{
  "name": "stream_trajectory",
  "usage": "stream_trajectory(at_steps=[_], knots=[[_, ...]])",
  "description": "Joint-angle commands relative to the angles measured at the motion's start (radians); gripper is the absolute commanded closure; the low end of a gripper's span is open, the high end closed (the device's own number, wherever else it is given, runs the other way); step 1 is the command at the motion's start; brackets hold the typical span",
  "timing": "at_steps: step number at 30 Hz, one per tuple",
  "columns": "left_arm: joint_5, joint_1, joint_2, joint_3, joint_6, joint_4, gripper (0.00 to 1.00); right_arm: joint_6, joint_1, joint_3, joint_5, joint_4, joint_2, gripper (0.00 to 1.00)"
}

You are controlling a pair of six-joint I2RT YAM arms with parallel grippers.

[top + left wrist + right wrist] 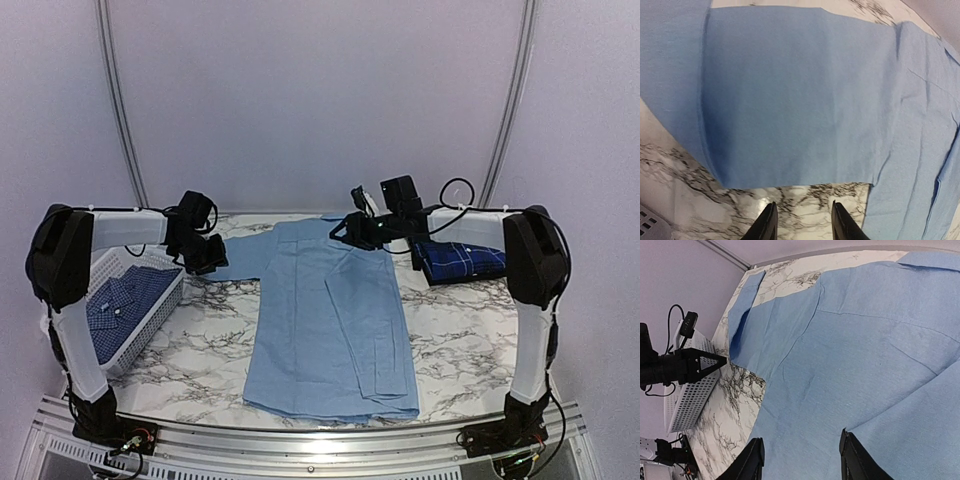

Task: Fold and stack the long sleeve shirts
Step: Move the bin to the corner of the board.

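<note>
A plain light blue shirt (325,320) lies flat, back up, in the middle of the marble table; its right sleeve is folded down over the body, its left sleeve (240,258) stretches out to the left. My left gripper (213,252) is open and empty just above that sleeve's edge, which fills the left wrist view (790,95). My right gripper (345,230) is open and empty over the shirt's shoulder, and the shirt also shows in the right wrist view (850,370). A folded dark navy plaid shirt (460,262) lies at the right. A blue-and-white check shirt (125,300) lies in the basket.
A white plastic basket (150,330) stands at the table's left edge, under my left arm, and it also shows in the right wrist view (690,395). The marble table (215,340) ends at a metal rail in front. A purple wall stands close behind.
</note>
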Motion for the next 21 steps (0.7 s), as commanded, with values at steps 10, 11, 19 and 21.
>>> stream_trajectory(at_steps=[10,11,19,21], knots=[[-0.193,0.137,0.043,0.097,-0.019,-0.072,0.61,-0.016,0.011,-0.045,0.017,0.033,-0.066,0.52],[-0.2,0.134,0.047,0.112,-0.01,-0.072,0.61,-0.017,0.012,-0.048,0.02,0.031,-0.068,0.52],[-0.433,0.089,0.093,0.202,0.058,-0.117,0.58,-0.017,0.011,-0.042,0.014,0.021,-0.078,0.52],[-0.492,0.084,0.142,0.251,0.079,-0.146,0.56,-0.015,0.014,-0.04,0.012,0.019,-0.081,0.52]])
